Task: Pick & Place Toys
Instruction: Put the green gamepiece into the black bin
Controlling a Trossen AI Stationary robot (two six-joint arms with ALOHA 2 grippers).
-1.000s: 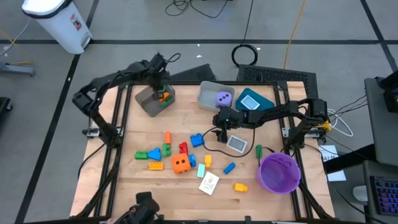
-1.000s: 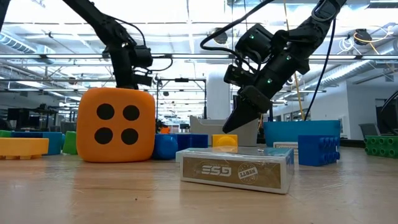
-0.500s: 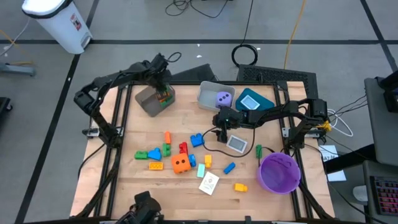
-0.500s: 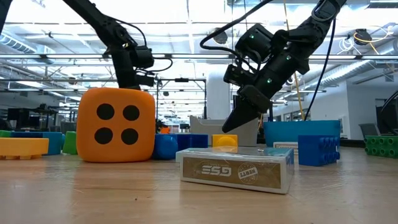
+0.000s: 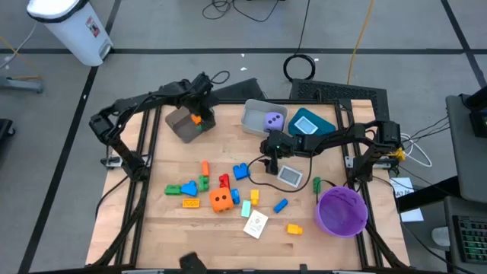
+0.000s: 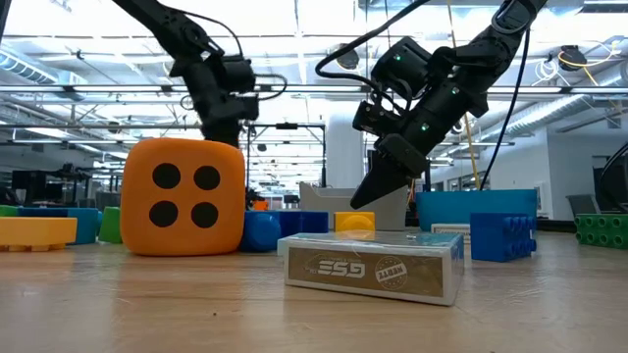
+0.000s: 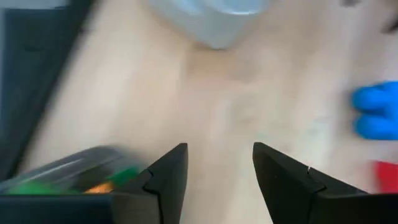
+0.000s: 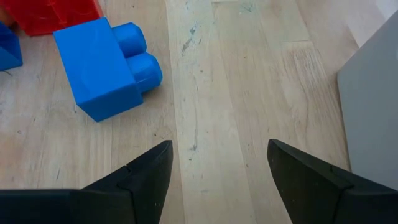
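Note:
Small plastic blocks lie scattered mid-table, among them a blue one and a red one. An orange die rests on the wood near them. A purple die sits in the grey bin. The brown bin holds orange and green blocks. My left gripper hovers open by that bin's right rim, nothing between its fingers. My right gripper stands open above bare wood, just right of the blue block.
A teal bin stands right of the grey bin, and a purple bowl sits at the near right corner. A card box lies near the front edge, another card beside my right gripper.
My left gripper has swung from over the brown bin toward the table's right edge and has turned about its own axis. The orange and green blocks stay in the bin. My right gripper has kept still.

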